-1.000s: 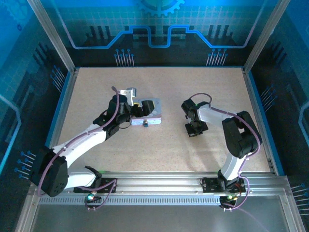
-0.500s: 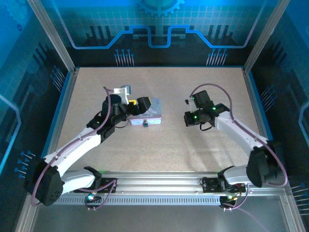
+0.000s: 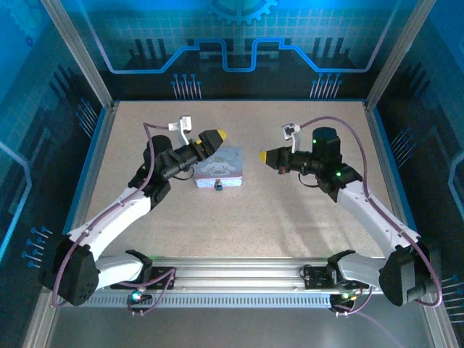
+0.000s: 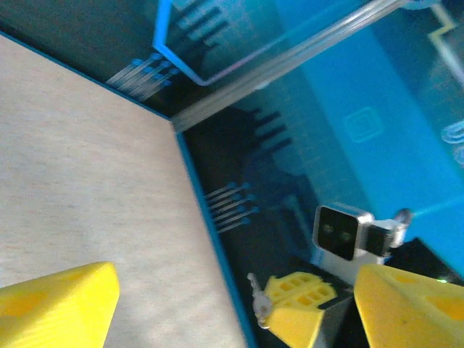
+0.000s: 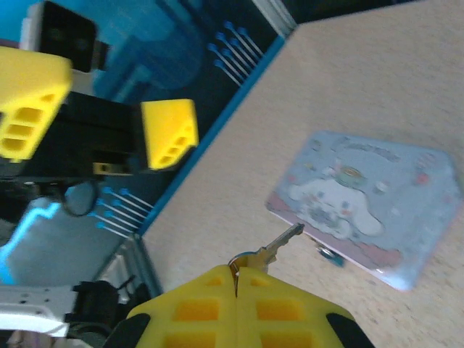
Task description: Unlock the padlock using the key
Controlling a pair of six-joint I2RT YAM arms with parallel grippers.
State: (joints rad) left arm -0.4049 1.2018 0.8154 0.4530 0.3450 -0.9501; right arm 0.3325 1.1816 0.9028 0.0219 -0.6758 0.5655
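The key [image 5: 274, 248] sticks out from my right gripper [image 5: 235, 279], whose yellow fingers are shut on its bow. That gripper [image 3: 267, 156] hovers right of the pale cartoon tin [image 3: 219, 167], pointing left at it. The tiny padlock [image 5: 330, 255] hangs at the tin's front edge [image 3: 217, 185], apart from the key tip. My left gripper [image 3: 214, 143] is raised over the tin's back edge, open, with nothing between its yellow fingers [image 4: 61, 308]. In the left wrist view the key [image 4: 259, 299] shows in the opposite gripper.
The tin [image 5: 370, 206] lies flat on the speckled beige table [image 3: 239, 225]. Blue-rimmed table edges [image 4: 210, 239] and dark enclosure walls [image 3: 239, 65] surround the work area. A metal rail [image 3: 239, 279] runs along the near edge by the arm bases.
My left gripper rose higher above the tin and tilted up toward its back edge. My right gripper rose from the table and swung to point left at the tin, still gripping the key.
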